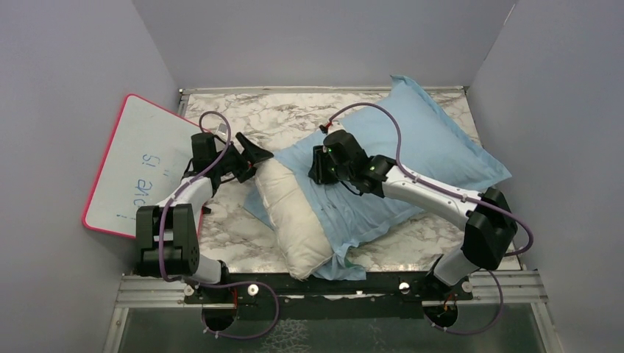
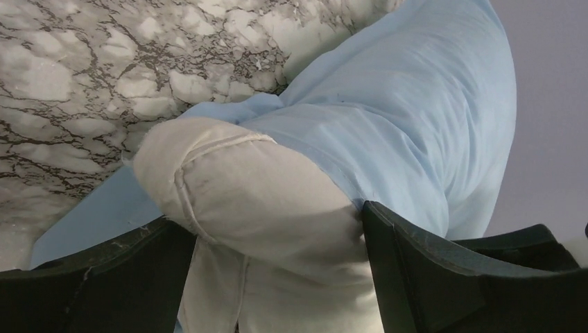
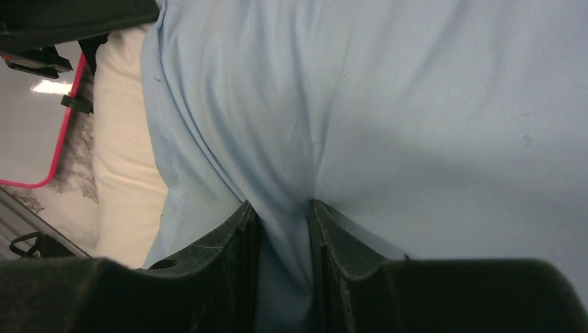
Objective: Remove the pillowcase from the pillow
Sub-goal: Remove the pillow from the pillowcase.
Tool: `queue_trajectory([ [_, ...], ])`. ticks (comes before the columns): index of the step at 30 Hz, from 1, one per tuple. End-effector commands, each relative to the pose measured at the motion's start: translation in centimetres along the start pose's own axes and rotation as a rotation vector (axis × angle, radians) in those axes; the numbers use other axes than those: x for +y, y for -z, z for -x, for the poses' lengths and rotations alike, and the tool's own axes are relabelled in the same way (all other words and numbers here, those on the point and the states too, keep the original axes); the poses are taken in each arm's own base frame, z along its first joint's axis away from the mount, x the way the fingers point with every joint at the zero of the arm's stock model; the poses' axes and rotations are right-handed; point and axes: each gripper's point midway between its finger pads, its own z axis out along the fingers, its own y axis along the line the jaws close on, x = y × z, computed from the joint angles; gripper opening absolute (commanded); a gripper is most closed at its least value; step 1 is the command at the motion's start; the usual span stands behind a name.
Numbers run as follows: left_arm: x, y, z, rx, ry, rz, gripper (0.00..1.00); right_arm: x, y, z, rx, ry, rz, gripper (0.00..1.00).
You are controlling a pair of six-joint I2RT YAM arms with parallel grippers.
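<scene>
The cream-white pillow lies slantwise on the marble table, its near-left end bare. The light blue pillowcase covers the rest, up to the far right corner. My left gripper is open at the pillow's far bare corner. In the left wrist view that pillow corner fills the gap of the left gripper, with the pillowcase behind. My right gripper sits on top near the case's open edge. The right gripper pinches a raised fold of the pillowcase; the pillow shows to the left.
A pink-framed whiteboard leans against the left wall, close behind the left arm. Grey walls enclose the table on three sides. Bare marble tabletop shows beyond the pillow. A black rail runs along the near edge.
</scene>
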Motion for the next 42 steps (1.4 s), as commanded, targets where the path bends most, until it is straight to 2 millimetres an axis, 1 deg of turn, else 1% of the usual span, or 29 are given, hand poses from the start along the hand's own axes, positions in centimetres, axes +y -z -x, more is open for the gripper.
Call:
queue_trajectory([
  [1,-3.1,0.3,-0.4,0.028,-0.042,-0.163,0.81,-1.0,-0.1,-9.3,0.322,-0.055,-0.016,0.34],
  [2,-3.4,0.7,-0.4,0.020,-0.044,-0.165,0.74,-1.0,-0.1,-9.1,0.319,-0.054,-0.022,0.34],
  [4,-4.0,1.4,-0.3,-0.006,-0.060,-0.165,0.55,-1.3,-0.1,-8.3,0.294,-0.046,-0.049,0.34],
  [5,-4.5,1.7,-0.1,-0.019,-0.072,-0.167,0.44,-1.2,0.0,-7.9,0.283,-0.042,-0.050,0.34],
  [6,-5.0,2.0,0.2,-0.029,-0.087,-0.169,0.30,-1.1,0.1,-7.4,0.269,-0.037,-0.045,0.34],
  [7,-5.6,2.3,0.7,-0.039,-0.106,-0.165,0.13,-0.9,0.2,-6.7,0.253,-0.032,-0.041,0.35],
  [8,-6.3,2.5,1.2,-0.049,-0.128,-0.161,0.04,-0.6,0.4,-6.1,0.238,-0.023,-0.034,0.35],
  [9,-7.1,2.8,1.9,-0.060,-0.154,-0.160,0.00,-0.2,0.6,-5.2,0.222,-0.015,-0.021,0.36],
  [11,-9.3,3.3,3.7,-0.092,-0.222,-0.176,0.00,1.1,1.2,-3.0,0.176,0.022,0.029,0.40],
  [12,-11.0,3.7,4.9,-0.111,-0.265,-0.196,0.00,1.8,1.6,-1.6,0.144,0.046,0.056,0.42],
  [13,-13.7,4.4,6.7,-0.145,-0.329,-0.223,0.00,2.4,2.1,-0.1,0.109,0.070,0.073,0.44],
  [14,-15.4,4.9,7.9,-0.160,-0.364,-0.229,0.00,3.2,3.0,2.3,0.052,0.086,0.092,0.47],
  [17,-21.5,6.9,11.7,-0.226,-0.502,-0.281,0.00,4.5,5.3,7.1,-0.078,0.125,0.110,0.54],
  [18,-23.4,7.7,12.4,-0.243,-0.549,-0.309,0.00,4.8,6.1,8.4,-0.121,0.130,0.115,0.55],
  [19,-25.0,8.3,12.8,-0.252,-0.585,-0.337,0.00,4.8,7.0,9.4,-0.163,0.128,0.113,0.56],
  [20,-26.1,8.9,12.8,-0.255,-0.616,-0.361,0.00,4.7,7.4,10.0,-0.195,0.124,0.108,0.58],
  [21,-26.4,9.1,12.7,-0.254,-0.630,-0.371,0.00,4.4,8.0,10.5,-0.233,0.111,0.101,0.64],
  [22,-26.0,9.0,12.3,-0.245,-0.627,-0.367,0.00,3.8,8.3,10.4,-0.256,0.091,0.082,0.69],
  [23,-24.8,8.5,11.5,-0.222,-0.614,-0.355,0.00,3.0,8.4,10.1,-0.270,0.065,0.055,0.74],
  [24,-23.1,8.0,10.3,-0.192,-0.597,-0.338,0.00,2.1,8.5,9.7,-0.282,0.038,0.021,0.77],
  [26,-18.3,6.4,7.4,-0.127,-0.535,-0.272,0.00,0.7,8.5,8.7,-0.274,0.001,-0.031,0.80],
  [28,-13.7,5.5,4.7,-0.082,-0.478,-0.202,0.00,0.4,8.5,8.0,-0.253,-0.002,-0.043,0.81],
  [30,-10.5,5.1,2.4,-0.047,-0.449,-0.157,0.00,0.5,8.7,7.9,-0.235,0.003,-0.039,0.81],
  [31,-9.5,5.0,1.7,-0.036,-0.440,-0.144,0.00,0.7,8.7,8.0,-0.230,0.009,-0.033,0.81],
  [33,-8.8,5.2,1.0,-0.035,-0.441,-0.134,0.00,1.0,8.9,8.4,-0.234,0.023,-0.021,0.81],
  [38,-8.4,6.0,0.5,-0.040,-0.471,-0.107,0.00,2.3,8.6,10.0,-0.242,0.091,0.013,0.82],
  [42,-8.5,6.6,0.0,-0.041,-0.485,-0.103,0.00,3.5,7.8,11.4,-0.228,0.132,0.030,0.83],
])
